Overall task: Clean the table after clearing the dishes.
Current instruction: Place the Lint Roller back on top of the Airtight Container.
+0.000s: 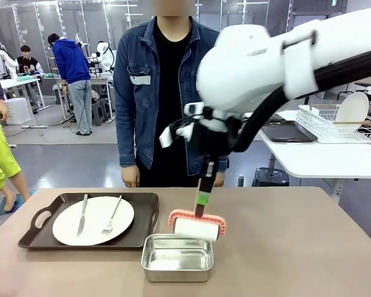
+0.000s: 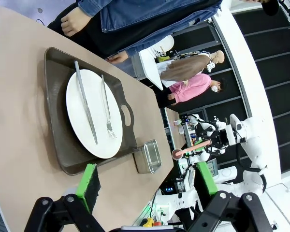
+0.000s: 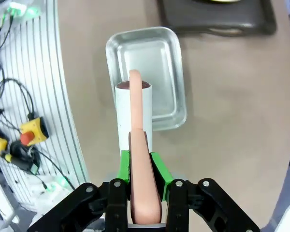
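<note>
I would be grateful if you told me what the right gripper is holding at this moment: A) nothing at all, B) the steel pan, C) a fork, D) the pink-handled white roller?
D: in the right wrist view the right gripper is shut on the pink handle of the white roller, which hangs over the steel pan.

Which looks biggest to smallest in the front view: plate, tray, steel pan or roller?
Largest to smallest:
brown tray
white plate
steel pan
roller
The pan lies nearer the camera than the plate, yet looks smaller.
</note>
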`<state>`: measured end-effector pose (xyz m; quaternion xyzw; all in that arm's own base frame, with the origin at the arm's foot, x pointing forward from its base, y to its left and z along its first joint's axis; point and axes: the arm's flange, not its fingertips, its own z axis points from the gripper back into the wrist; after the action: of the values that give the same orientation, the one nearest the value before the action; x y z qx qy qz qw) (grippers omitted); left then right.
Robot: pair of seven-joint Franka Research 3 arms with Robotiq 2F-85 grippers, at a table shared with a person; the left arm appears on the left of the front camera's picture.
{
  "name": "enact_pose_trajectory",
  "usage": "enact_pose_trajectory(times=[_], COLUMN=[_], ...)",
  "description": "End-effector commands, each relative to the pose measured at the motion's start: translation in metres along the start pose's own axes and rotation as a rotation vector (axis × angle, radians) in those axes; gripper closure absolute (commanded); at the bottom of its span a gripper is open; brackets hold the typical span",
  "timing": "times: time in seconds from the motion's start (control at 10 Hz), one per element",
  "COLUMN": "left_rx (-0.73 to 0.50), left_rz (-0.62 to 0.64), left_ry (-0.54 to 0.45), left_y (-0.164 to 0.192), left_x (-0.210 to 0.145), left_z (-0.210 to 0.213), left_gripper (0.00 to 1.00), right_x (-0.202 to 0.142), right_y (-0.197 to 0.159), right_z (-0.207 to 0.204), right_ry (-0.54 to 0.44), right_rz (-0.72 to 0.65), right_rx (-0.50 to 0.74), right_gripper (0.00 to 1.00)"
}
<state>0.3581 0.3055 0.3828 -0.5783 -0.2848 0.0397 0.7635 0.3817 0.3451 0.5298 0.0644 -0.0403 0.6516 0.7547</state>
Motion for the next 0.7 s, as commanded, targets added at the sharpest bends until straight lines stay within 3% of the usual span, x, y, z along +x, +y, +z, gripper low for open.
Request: enact_pose_trajectory(times=[0.0,0.2,0.3,0.6], left_rx=[-0.01,-0.01,-0.01,-0.01], left_rz=[-0.013,-0.013,-0.013,-0.013], left_ry=[-0.003,-0.003,-0.003,-0.003], left_y=[-0.001,-0.001,-0.001,-0.001], left_x=[-0.002,-0.002,-0.002,-0.002], left_z=[0.002,0.002,0.002,0.002], left_gripper=[0.0,0.0,0.0,0.0], right_x=[0.032,0.036,0.037,0.037], right_y=[0.002,0.001,0.014,0.014], right_z=[-0.002,0.0,-0.01,-0.01], right_ry=[0.051,-0.017,0.028,0.028], right_rz=[0.074,-0.072,0.076,0.076], right_rx=[-0.045,-0.11,-0.023,-0.023], right_gripper=[0.78,0.78,0.78,0.78])
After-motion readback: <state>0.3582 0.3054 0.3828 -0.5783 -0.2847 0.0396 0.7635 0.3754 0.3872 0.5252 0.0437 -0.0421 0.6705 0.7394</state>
